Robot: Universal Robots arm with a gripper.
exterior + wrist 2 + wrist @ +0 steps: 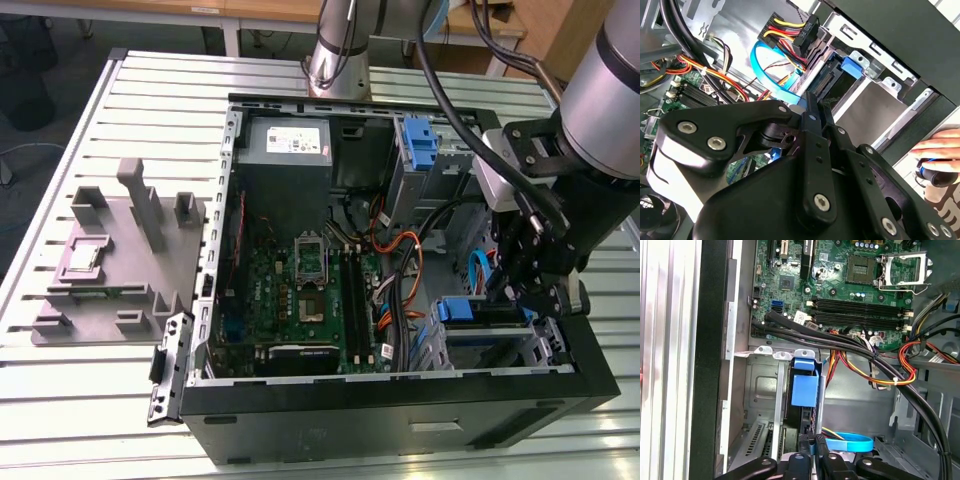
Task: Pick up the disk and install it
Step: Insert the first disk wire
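Disk [470, 312] sits in the drive cage [543, 345] at a corner of the open computer case [400, 400], on the exterior view's right, with its blue rail showing. 1 gripper [518, 292] hangs right at its outer end. 1 bare blue bracket [420, 140] stands in the far bay, well apart.

In the second wrist view the gripper [807, 102] has its fingers pressed together, tips at the near end of the disk [832, 82]; whether they nip anything I cannot tell. 1 blue flat cable [772, 75] loops just beside it, and 1 hand [940, 147] of a person rests outside the case.

In the first wrist view the disk [805, 387] lies between the walls of the cage [762, 385], with the gripper [813, 457] behind it and the blue cable [852, 442] near.

As I judge it, a tilted disk could bind its rails in the cage. The loose cable could get trapped behind it or snag a finger.
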